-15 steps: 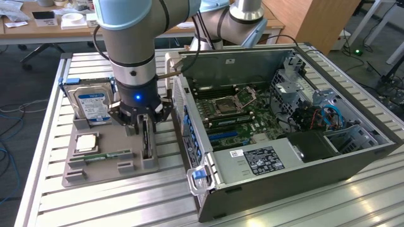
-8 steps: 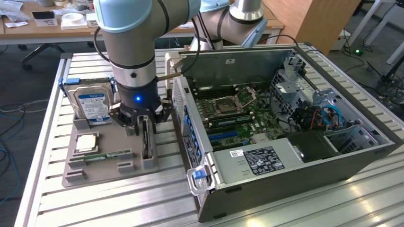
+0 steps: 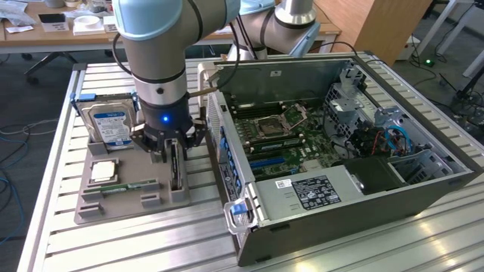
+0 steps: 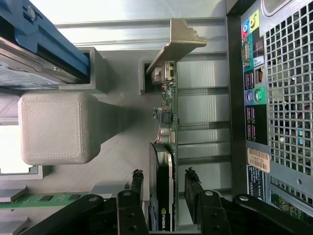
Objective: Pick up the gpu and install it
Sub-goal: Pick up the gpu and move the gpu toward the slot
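Note:
The gpu (image 3: 175,168) stands on edge in a slot of the grey holder tray (image 3: 124,211), just beside the open computer case (image 3: 340,147). In the wrist view the gpu (image 4: 165,205) shows as a thin green board with a black cooler, and its silver end bracket (image 4: 177,41) is at the far end. My gripper (image 3: 172,148) is directly over the card and open. In the wrist view the gripper (image 4: 164,172) straddles the card, one black finger on each side with a small gap to it. Nothing is gripped.
On the same tray a silver hard drive (image 3: 110,123) with a blue-white label stands upright, a processor (image 3: 103,170) lies flat, and a narrow memory stick (image 3: 130,186) lies near the front. The case's rear port panel (image 4: 257,98) sits close beside the card. The motherboard (image 3: 276,133) lies exposed inside.

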